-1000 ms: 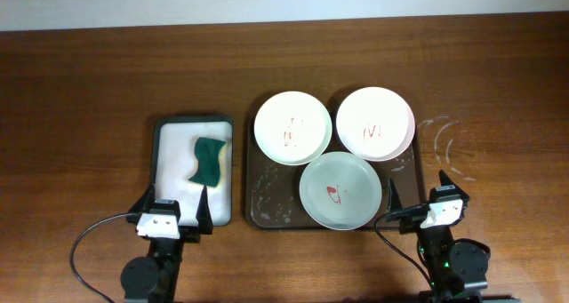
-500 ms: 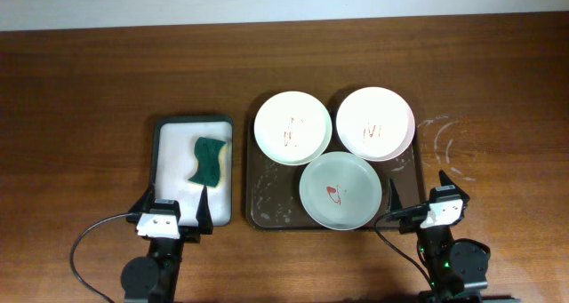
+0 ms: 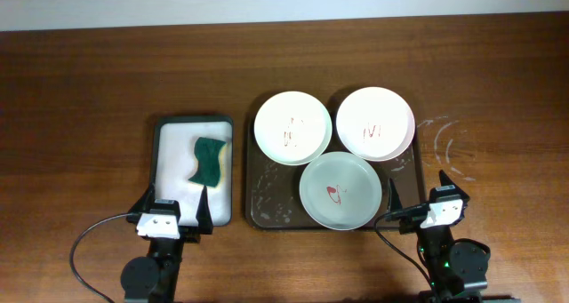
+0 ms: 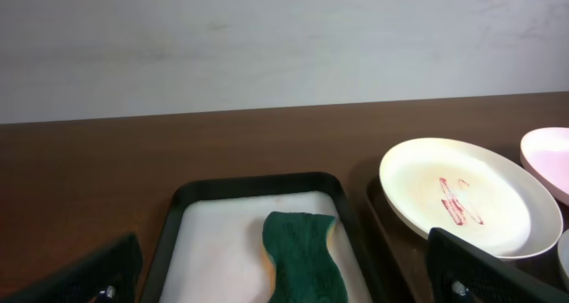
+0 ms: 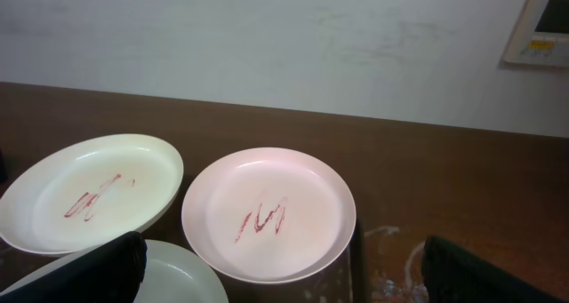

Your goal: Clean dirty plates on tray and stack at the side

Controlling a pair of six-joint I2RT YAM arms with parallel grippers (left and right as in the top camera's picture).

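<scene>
Three stained plates lie on the dark brown tray: a white plate at back left, a pale pink plate at back right, a pale green plate in front. Each has reddish scribbles. My left gripper is open and empty at the near end of the small sponge tray. My right gripper is open and empty at the brown tray's near right corner. The left wrist view shows the white plate. The right wrist view shows the pink plate, white plate and green plate's edge.
A small white-lined tray left of the brown tray holds a green sponge, also in the left wrist view. White smears mark the table right of the brown tray. A wall lies behind the table.
</scene>
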